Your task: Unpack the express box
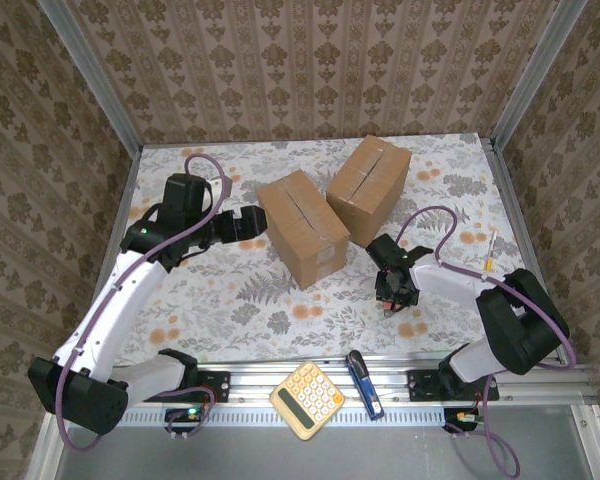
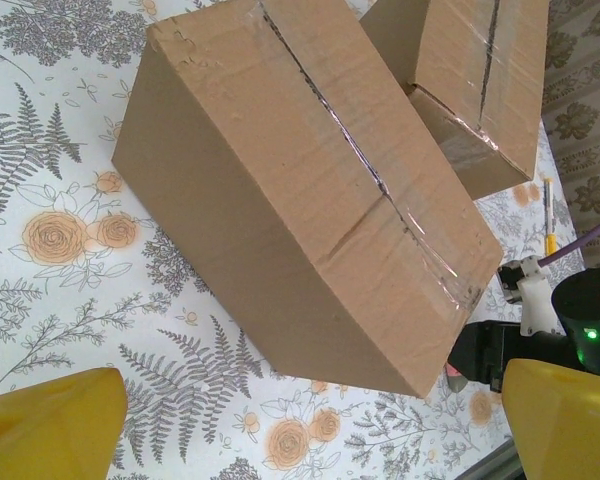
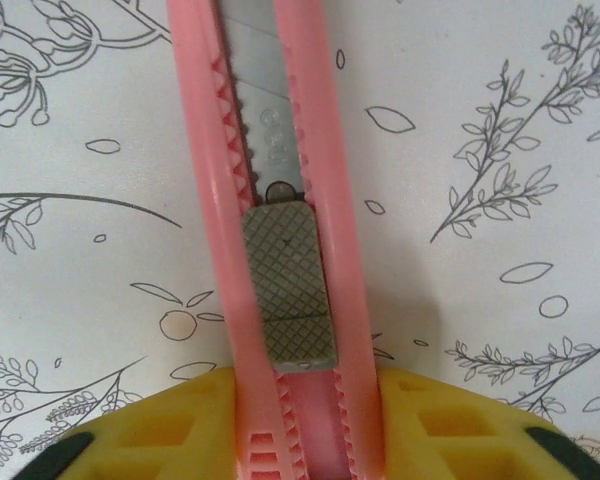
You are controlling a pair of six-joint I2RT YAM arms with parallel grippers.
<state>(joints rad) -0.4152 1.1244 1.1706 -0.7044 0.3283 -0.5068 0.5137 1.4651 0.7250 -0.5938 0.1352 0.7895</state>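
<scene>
left claw [image 1: 248, 224]: fingers apart, just beside left end of express box | right claw [image 1: 393, 296]: clamped on pink box cutter [image 3: 280, 250], low over tabletop [image 1: 230, 290], right of box | express box [image 1: 302, 228]: mid-tabletop, tape seam shut, second box [image 1: 368, 187] just behind-right

Bright even overhead light; soft shadows; tape glare; wrist close-ups slightly blurred.
</scene>
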